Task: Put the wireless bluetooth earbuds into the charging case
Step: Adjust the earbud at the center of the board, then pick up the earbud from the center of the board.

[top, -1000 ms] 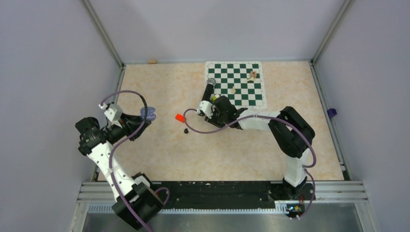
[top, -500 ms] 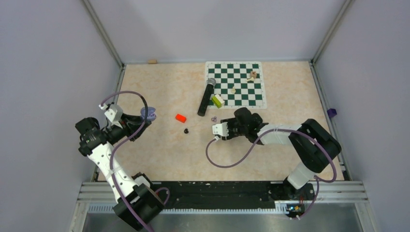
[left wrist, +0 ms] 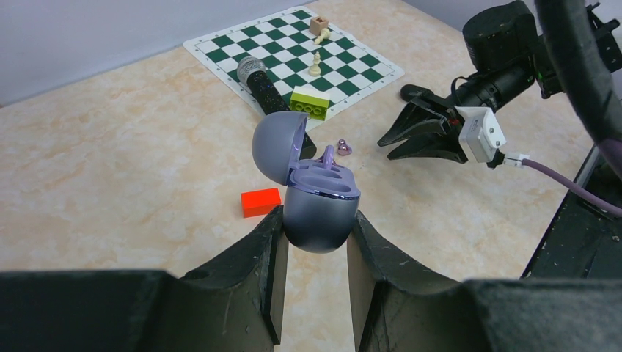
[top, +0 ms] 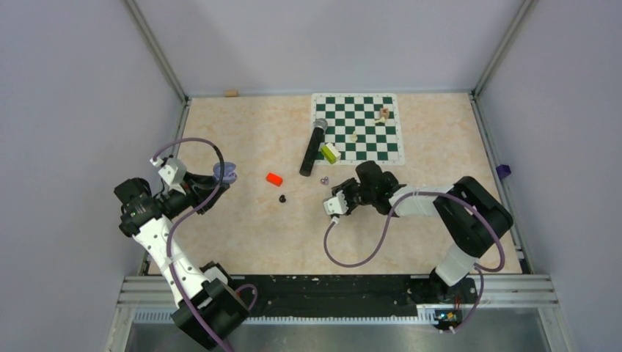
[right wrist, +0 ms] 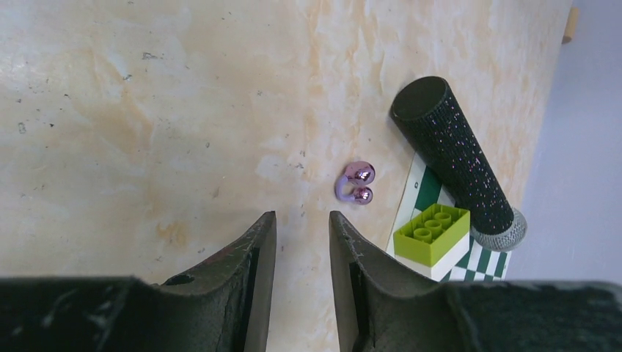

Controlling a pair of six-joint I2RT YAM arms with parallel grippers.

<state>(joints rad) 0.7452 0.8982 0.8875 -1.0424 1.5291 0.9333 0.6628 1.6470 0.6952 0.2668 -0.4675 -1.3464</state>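
While right claw hovers, earbud (purple) lies ahead.

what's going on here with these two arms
The left gripper is shut on the charging case, holding it with its lid open. The right gripper is open and empty, poised just short of the pale purple earbud, which lies on the table beside the microphone. A black earbud lies loose near the red block.
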